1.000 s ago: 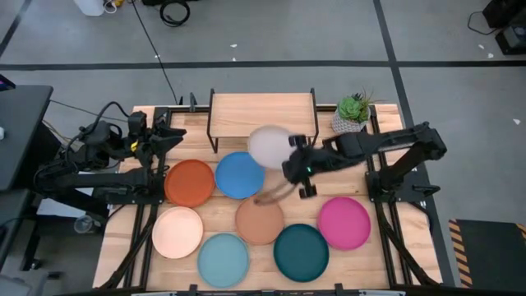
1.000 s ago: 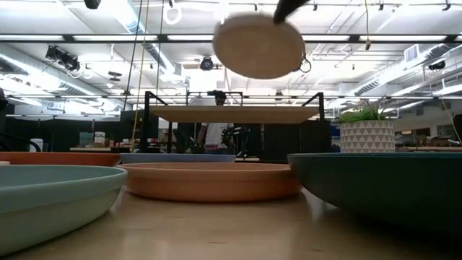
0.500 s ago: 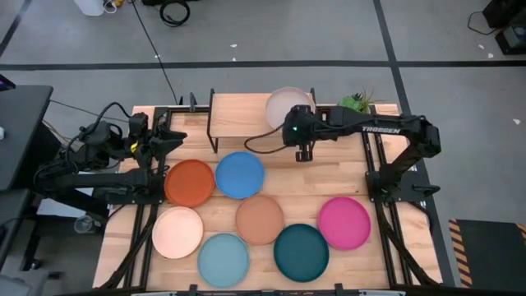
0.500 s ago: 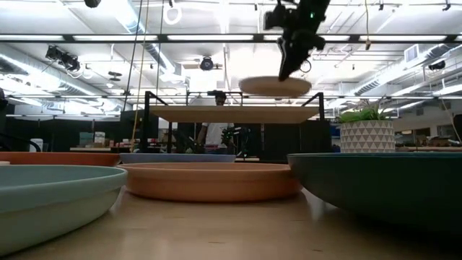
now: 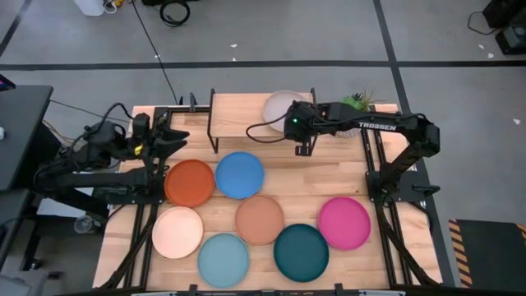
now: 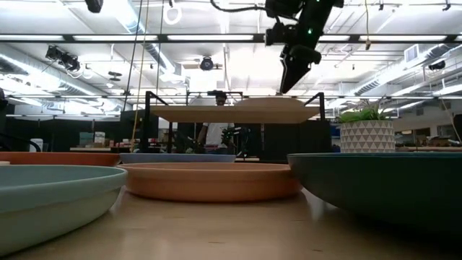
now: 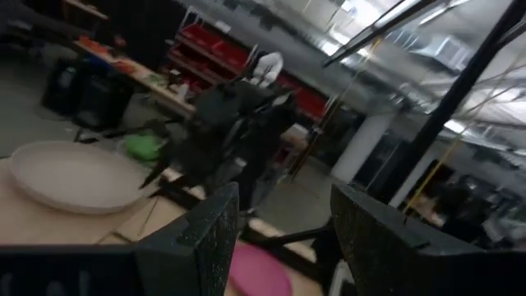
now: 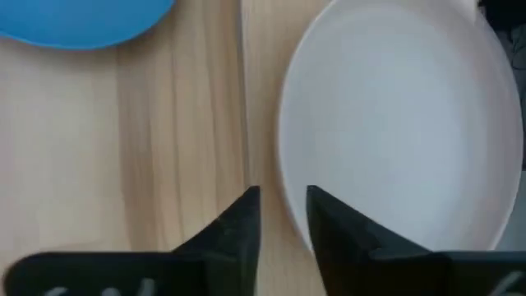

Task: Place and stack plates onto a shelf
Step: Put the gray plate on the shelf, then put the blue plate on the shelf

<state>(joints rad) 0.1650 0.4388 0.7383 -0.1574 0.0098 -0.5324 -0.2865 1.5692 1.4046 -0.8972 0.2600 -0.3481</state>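
From above, one round grey-white plate (image 5: 279, 104) lies on the small wooden shelf with black legs (image 5: 238, 113), at its right end. The right gripper (image 5: 302, 141) hangs beside it. Seven plates wait on the table. Low down, the plate sits flat. The right wrist view shows the fingers let go, apart from the plate. The left gripper (image 7: 279, 226) waits open at the table's left side.

Grey floor (image 5: 271, 33) crossed by dark lines; a black desk (image 5: 20, 123) at left; bright ceiling strip lights (image 6: 108, 37) above red shelving (image 7: 214, 70).
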